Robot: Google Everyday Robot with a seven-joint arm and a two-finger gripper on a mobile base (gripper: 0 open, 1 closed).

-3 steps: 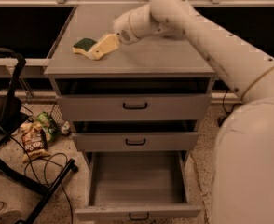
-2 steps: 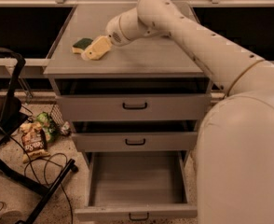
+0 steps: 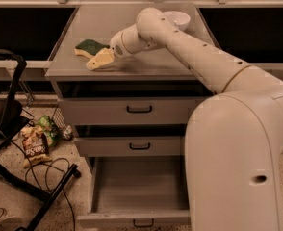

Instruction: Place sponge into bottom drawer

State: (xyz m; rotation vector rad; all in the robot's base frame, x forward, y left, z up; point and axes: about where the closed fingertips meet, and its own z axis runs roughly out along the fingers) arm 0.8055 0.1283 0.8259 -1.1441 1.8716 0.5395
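sponge (image 3: 89, 45) on cabinet top (image 3: 108, 23), near edge hidden by pincer (image 3: 98, 60)

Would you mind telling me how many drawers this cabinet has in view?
3, stacked: the top drawer, the middle drawer under it, and the bottom drawer, pulled open. The gripper is over the cabinet top by the sponge.

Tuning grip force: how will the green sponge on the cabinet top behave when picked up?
The sponge, thin and pad-like, is probably light and squashy. Lying flat, it shouldn't roll. The pincer is right beside it, above the cabinet top.
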